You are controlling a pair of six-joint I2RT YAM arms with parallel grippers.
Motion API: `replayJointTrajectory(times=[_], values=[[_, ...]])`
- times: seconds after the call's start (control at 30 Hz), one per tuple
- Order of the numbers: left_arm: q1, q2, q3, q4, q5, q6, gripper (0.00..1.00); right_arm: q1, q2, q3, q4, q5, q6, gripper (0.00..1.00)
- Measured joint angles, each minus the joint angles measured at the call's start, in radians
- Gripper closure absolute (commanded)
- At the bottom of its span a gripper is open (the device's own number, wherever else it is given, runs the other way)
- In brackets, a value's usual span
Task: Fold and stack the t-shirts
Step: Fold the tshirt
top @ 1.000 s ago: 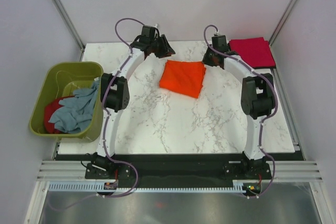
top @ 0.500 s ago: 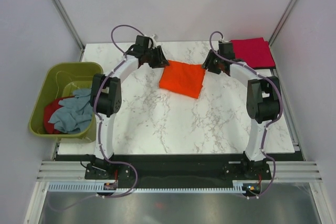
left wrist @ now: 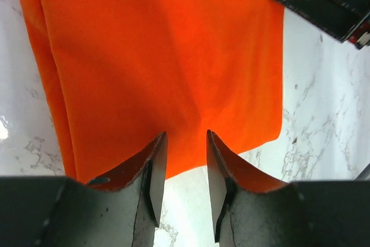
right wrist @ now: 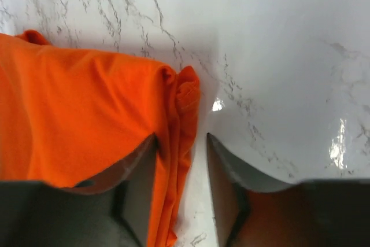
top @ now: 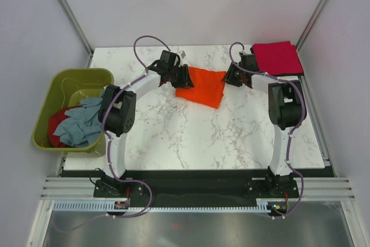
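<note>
While flat, orange t-shirt (top: pixel 201 85) between jaws

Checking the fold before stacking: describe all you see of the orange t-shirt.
The orange t-shirt is bright, soft fabric, folded into a rectangle, lying flat on the far half of the marble table. Both open, the left gripper and right gripper straddle adjacent edges; the edge by the right one shows bunched layers.

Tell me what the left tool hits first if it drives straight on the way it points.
The orange t-shirt: its near edge lies between the left tool's open fingers; how far below them is unclear, so contact is likely soon.
</note>
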Motion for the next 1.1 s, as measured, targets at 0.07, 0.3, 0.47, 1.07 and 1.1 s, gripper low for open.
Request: replayJointTrajectory(times=[0.07, 0.3, 0.47, 1.07, 1.1], values=[[-0.010, 0.001, -0.021, 0.001, -0.018, 0.000, 0.57, -0.013, 0.001, -0.032, 0.064, -0.019, 0.022, 0.68], [-0.029, 0.001, -0.070, 0.017, -0.118, -0.009, 0.52, -0.045, 0.003, -0.159, 0.298, -0.085, 0.119, 0.91], [-0.029, 0.002, -0.076, 0.027, -0.138, -0.035, 0.51, -0.055, 0.016, -0.153, 0.317, -0.122, 0.142, 0.73], [-0.026, -0.019, 0.025, -0.011, -0.115, -0.043, 0.50, 0.074, -0.251, -0.206, 0.030, -0.226, 0.111, 0.64], [-0.025, -0.003, 0.043, -0.011, -0.109, -0.042, 0.50, 0.087, -0.251, -0.227, 0.040, -0.232, 0.108, 0.65]])
